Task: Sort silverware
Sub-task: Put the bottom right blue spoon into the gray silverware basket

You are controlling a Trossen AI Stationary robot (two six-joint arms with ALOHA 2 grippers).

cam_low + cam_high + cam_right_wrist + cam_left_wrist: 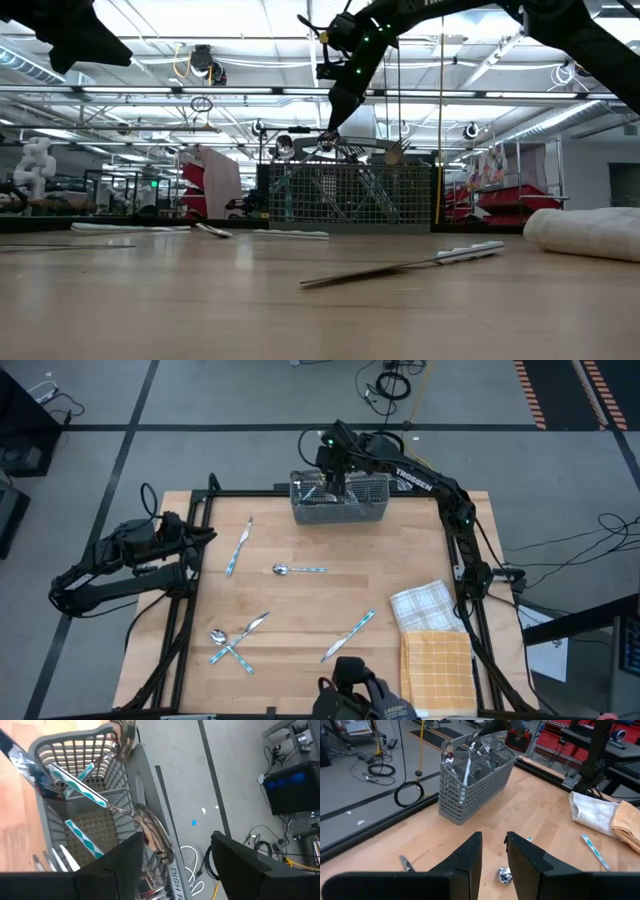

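Our right gripper (337, 482), fingers apart, hangs over the grey wire-mesh basket (340, 501). Some shiny blue-handled silverware (80, 782) stands inside; more lies before the basket. A piece could land in the wrong slot. Our left gripper (492, 852) waits, fingers slightly apart.

From my overhead feed the caddy (339, 501) contents are too small to sort into forks, spoons or knives, and the right gripper (337, 482) covers part of it. I can't tell whether the near-left crossed pieces (231, 642) touch. The two cloths (432, 638) lie toward the near-right corner. My low feed blurs the far utensils (262, 233).
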